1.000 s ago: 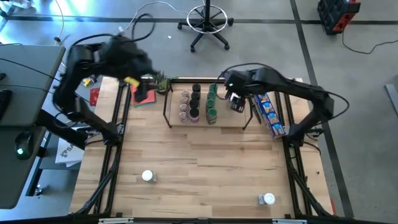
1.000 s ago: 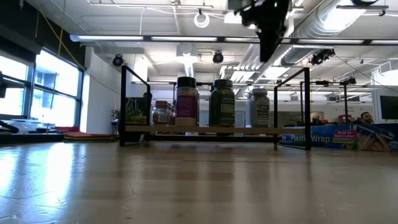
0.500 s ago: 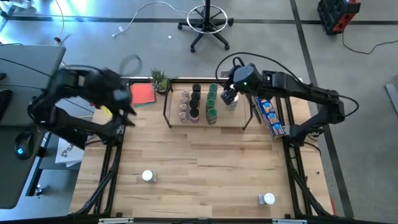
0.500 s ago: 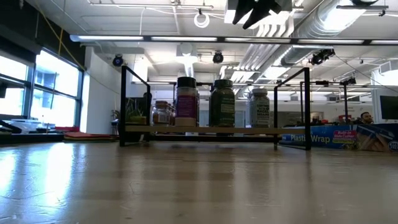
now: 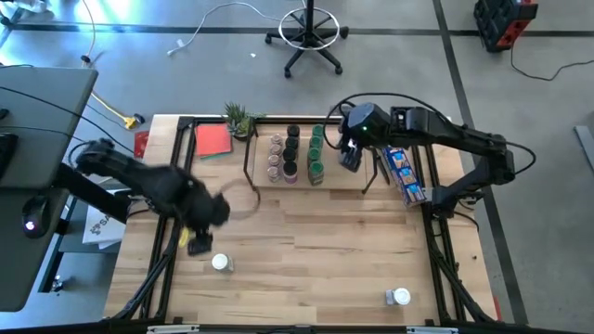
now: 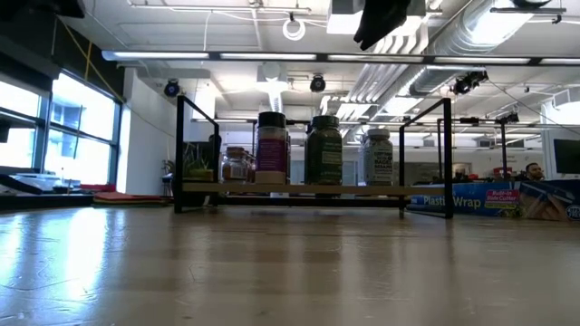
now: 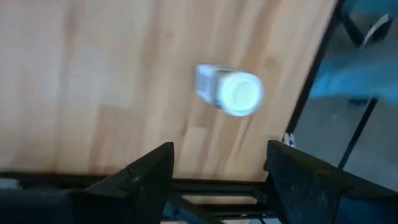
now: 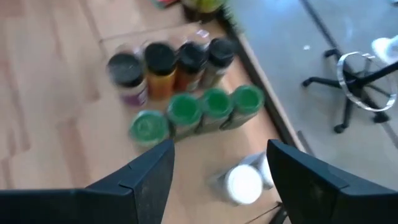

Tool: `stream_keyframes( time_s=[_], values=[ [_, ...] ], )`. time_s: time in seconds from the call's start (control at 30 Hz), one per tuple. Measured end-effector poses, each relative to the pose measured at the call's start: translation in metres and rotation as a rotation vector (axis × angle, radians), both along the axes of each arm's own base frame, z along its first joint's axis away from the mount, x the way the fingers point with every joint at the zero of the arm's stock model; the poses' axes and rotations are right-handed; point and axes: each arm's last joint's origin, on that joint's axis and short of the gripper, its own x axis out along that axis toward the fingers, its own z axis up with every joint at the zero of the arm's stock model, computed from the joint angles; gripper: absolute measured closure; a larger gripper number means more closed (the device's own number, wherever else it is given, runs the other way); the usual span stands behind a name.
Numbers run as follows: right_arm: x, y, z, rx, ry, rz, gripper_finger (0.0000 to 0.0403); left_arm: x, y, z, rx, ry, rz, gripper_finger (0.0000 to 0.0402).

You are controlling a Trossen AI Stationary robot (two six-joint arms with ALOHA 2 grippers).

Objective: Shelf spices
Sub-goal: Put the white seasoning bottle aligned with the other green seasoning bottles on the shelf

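White-lidded jar (image 7: 228, 92) was seen lying on the surface (image 5: 306, 241) beneath the left hand (image 7: 217, 171), fingers apart and empty. Right hand (image 8: 217, 171), also apart, was held above the shelf (image 5: 353, 176) and its jars (image 5: 297, 153). A rushed descent could roll the jar off-centre.

A red flat square (image 5: 213, 140), potted plant (image 5: 238, 119) and blue packet (image 5: 402, 172) sit on the table (image 5: 316, 241).

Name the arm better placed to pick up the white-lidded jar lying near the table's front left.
Left. The left gripper is open and close beside that white-lidded jar, which lies just ahead of its fingers in the left wrist view. The right gripper is open above the shelf, far across the table.
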Motion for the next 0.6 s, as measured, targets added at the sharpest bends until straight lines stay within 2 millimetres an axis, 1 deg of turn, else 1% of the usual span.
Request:
stream_keyframes(
  time_s=[0.13, 0.23, 0.33, 0.43, 0.6],
  values=[
    [-0.006, 0.002, 0.001, 0.024, 0.022, 0.013, 0.0153, 0.007, -0.037, -0.014, 0.057, -0.018, -0.118, 0.0149],
    [-0.008, 0.004, 0.003, 0.026, 0.007, 0.008, 0.0153, 0.013, -0.059, -0.029, 0.143, -0.029, -0.106, 0.0149],
    [-0.008, 0.004, 0.004, 0.024, -0.009, -0.003, 0.0153, 0.019, -0.072, -0.045, 0.219, 0.035, -0.068, 0.0149],
    [-0.007, 0.003, 0.005, 0.034, -0.030, -0.019, 0.0153, 0.025, -0.085, -0.061, 0.242, 0.093, -0.025, 0.0148],
    [-0.004, 0.003, 0.008, 0.039, -0.079, -0.034, 0.0153, 0.029, -0.104, -0.075, 0.237, 0.076, -0.022, 0.0139]
  ],
)
